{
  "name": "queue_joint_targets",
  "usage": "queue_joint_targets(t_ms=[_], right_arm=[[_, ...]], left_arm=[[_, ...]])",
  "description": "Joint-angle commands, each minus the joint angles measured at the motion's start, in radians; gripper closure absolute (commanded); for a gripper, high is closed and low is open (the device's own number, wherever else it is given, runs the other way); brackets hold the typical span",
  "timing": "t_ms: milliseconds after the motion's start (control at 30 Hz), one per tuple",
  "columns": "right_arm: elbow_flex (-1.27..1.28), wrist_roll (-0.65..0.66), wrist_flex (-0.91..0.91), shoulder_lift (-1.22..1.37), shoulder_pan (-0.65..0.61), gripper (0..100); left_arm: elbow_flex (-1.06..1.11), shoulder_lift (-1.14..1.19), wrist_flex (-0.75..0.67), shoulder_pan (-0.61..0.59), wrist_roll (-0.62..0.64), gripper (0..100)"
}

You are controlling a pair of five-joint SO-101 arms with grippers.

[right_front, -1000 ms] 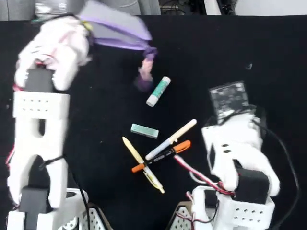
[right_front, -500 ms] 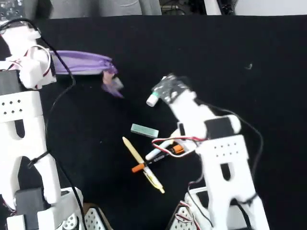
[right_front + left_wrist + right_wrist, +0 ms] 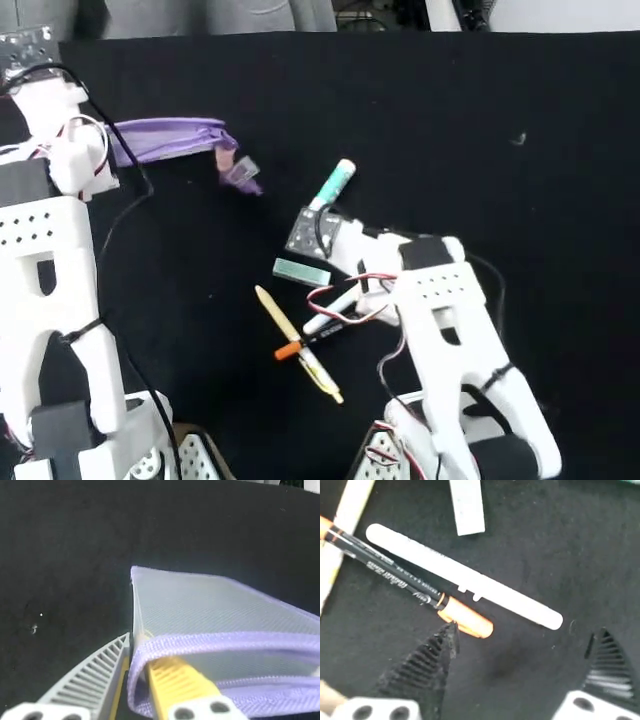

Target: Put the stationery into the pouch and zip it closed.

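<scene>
Five pieces of stationery lie on the black table (image 3: 520,90) in the high view: a glue stick (image 3: 332,186), a green eraser (image 3: 301,272), a yellow pen (image 3: 298,345), a white pen (image 3: 335,308) and an orange-capped pen (image 3: 318,337). The yellow and orange-capped pens cross, and the white pen lies beside them. The right arm (image 3: 440,300) hangs over them. The purple pouch (image 3: 170,138) lies well apart, at the left arm (image 3: 55,250).

In the left wrist view, the left claw (image 3: 135,675) is clamped on the pouch's open edge, with its yellow finger inside and its grey finger outside.

In the right wrist view, the right claw (image 3: 522,640) stands wide apart and holds nothing. One fingertip is just beside the orange cap, and the white pen is near.

The likely trouble is that closing here pinches two pens at once, or rolls one away, since they lie close together. The pouch mouth also looks nearly flat, so a pen could snag on its rim.

Lettering runs along the black barrel, but it is too small to read.
</scene>
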Motion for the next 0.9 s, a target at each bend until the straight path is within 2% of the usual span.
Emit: queue_joint_targets(t_ms=[0, 233, 633, 700, 800, 867], right_arm=[[-0.007, 0.071, -0.075, 0.047, -0.008, 61.2], [-0.073, 0.186, -0.132, 0.259, 0.029, 74.3], [-0.395, 0.18, -0.081, 0.671, 0.057, 76.7], [-0.424, 0.18, -0.063, 0.685, 0.055, 83.6], [-0.446, 0.173, -0.058, 0.688, 0.06, 99.2], [-0.464, 0.129, -0.058, 0.688, 0.074, 95.5]], left_arm=[[-0.002, -0.018, -0.035, -0.007, 0.006, 97], [0.001, -0.017, -0.031, -0.007, 0.005, 97], [0.002, -0.017, -0.029, -0.007, 0.005, 97], [0.002, -0.017, -0.029, -0.005, 0.005, 97], [0.004, -0.017, -0.029, -0.001, 0.005, 97], [0.013, -0.017, -0.035, 0.002, 0.008, 97]])
